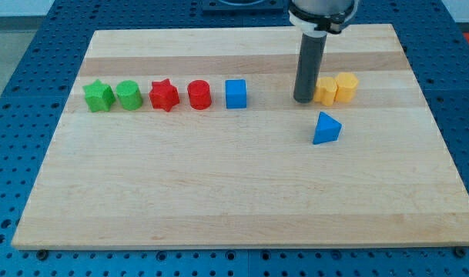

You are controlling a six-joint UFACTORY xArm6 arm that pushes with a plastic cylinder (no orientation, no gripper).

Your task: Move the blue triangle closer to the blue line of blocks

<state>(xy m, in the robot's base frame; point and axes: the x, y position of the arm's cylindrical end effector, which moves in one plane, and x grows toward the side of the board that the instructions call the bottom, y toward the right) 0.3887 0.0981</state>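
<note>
The blue triangle lies on the wooden board right of centre. My tip stands just above and to the left of it, a short gap apart, touching the left side of a yellow block. A blue cube sits at the right end of a row of blocks, well to the left of the triangle.
The row runs from the view's left: green star, green cylinder, red star, red cylinder, then the blue cube. A second yellow block sits right of the first. The board's edges border a blue perforated table.
</note>
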